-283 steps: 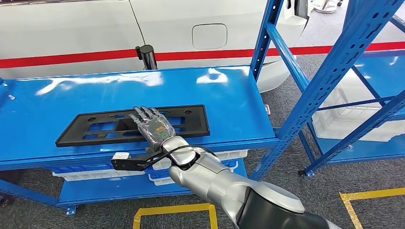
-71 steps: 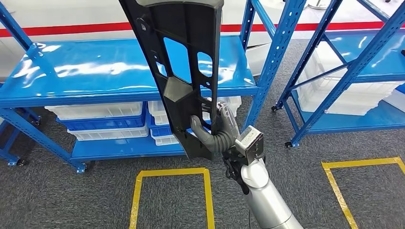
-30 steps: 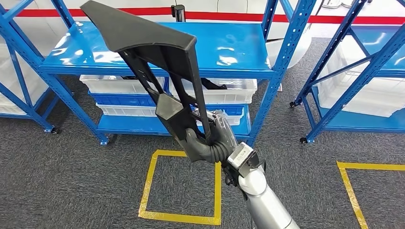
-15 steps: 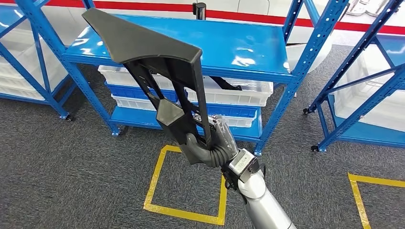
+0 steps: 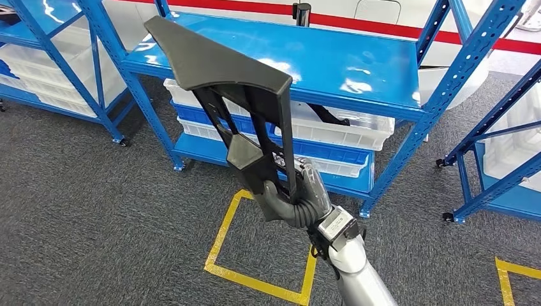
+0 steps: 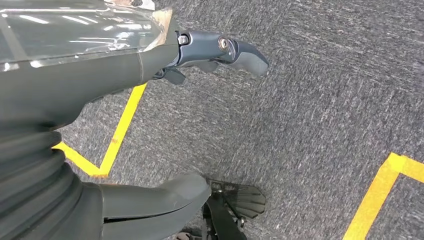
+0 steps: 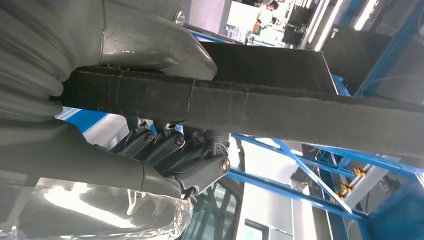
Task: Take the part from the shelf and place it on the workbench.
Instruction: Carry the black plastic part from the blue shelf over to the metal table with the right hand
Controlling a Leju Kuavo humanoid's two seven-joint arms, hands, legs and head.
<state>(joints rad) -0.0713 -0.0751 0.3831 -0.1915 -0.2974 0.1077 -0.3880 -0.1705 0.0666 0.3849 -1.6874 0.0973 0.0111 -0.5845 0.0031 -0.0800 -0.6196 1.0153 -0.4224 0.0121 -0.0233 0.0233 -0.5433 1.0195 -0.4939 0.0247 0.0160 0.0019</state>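
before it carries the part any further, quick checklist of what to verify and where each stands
1. Grip: right hand holds the black part at its lower end, thumb over one side and fingers wrapped on the other: ok.
2. Part off the blue shelf: ok.
3. Part raised above the carpet: ok.
4. Left hand holds nothing, hanging over the floor: ok.
5. Workbench location: cannot tell.
6. Whether the long part will swing or slip while walking: cannot tell.
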